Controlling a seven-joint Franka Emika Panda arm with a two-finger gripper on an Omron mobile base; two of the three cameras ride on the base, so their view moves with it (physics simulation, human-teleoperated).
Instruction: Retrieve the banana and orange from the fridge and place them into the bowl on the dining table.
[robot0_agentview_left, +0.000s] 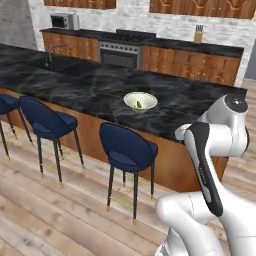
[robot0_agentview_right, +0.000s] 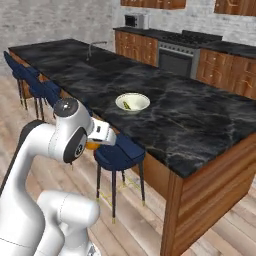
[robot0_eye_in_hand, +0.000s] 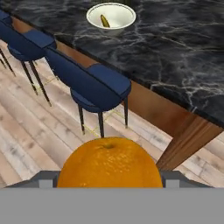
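No writing can be read anywhere. The orange (robot0_eye_in_hand: 109, 162), a plain bright round ball with a small stem dimple on top, sits between the jaws, which hold it spread wide; in the right base view it peeks out under the hand (robot0_agentview_right: 92, 145), off the near edge of the dining table (robot0_agentview_right: 200, 125), above a blue stool (robot0_eye_in_hand: 94, 87). The banana (robot0_eye_in_hand: 105, 20), small, yellow and dark-ended, lies in the cream-white bowl (robot0_eye_in_hand: 127, 15) on the black marble table, its long axis slanting across the bowl.
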